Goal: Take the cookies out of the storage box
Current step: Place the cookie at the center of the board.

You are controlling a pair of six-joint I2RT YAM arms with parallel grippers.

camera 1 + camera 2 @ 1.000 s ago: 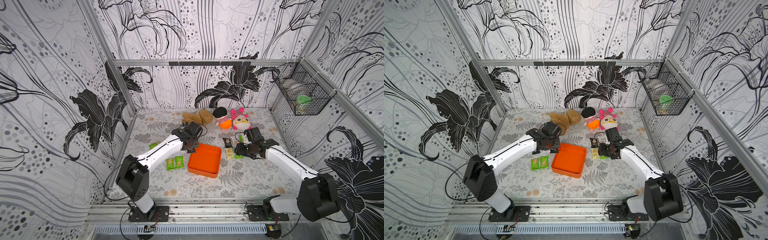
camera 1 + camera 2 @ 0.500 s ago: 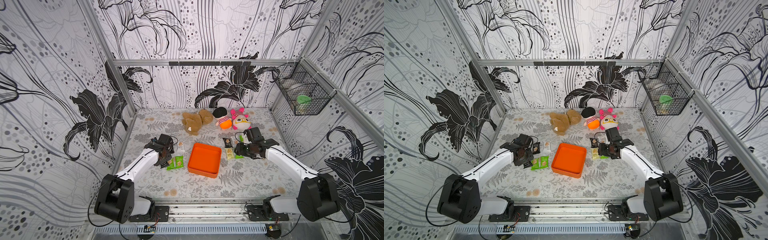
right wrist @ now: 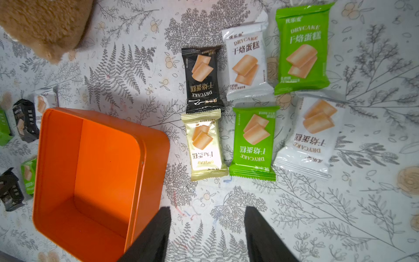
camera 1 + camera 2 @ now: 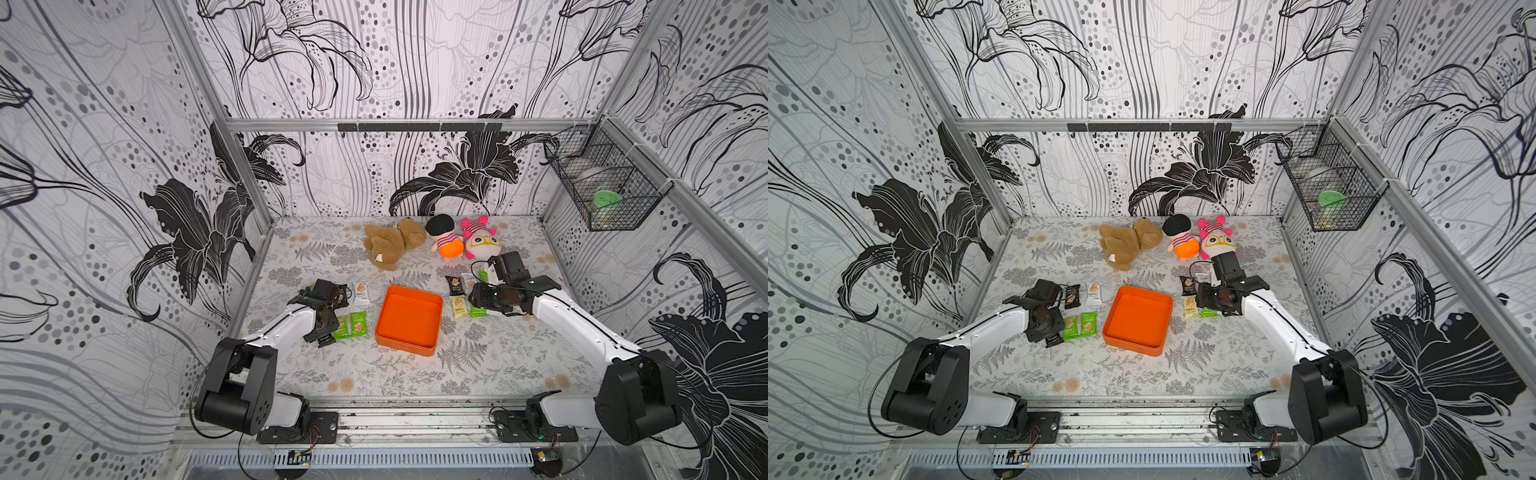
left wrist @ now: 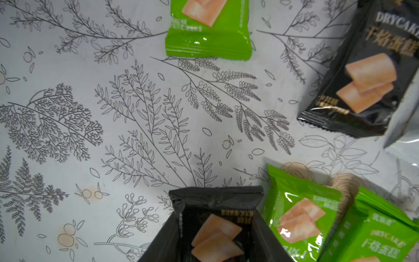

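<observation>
Orange box (image 4: 409,319): mid-table (image 4: 374,365), empty. Cookie packets (image 3: 251,140): all lie on the table, six in two rows beside the box on the right arm's side, the others grouped on the left arm's side. Left gripper (image 4: 325,336): clamped on a black packet (image 5: 215,226), next to two green packets (image 4: 358,324). Right gripper (image 3: 207,229): fingers apart, holding nothing, beside the box.

Left white-and-black arm (image 4: 286,328): reaching forward, low; my black left gripper (image 4: 324,336) is clamped on a black sealed cookie packet (image 5: 215,226). Right white-and-black arm (image 4: 577,322): stretched inward; my black right gripper (image 3: 207,211) hangs empty, fingers parted.
</observation>
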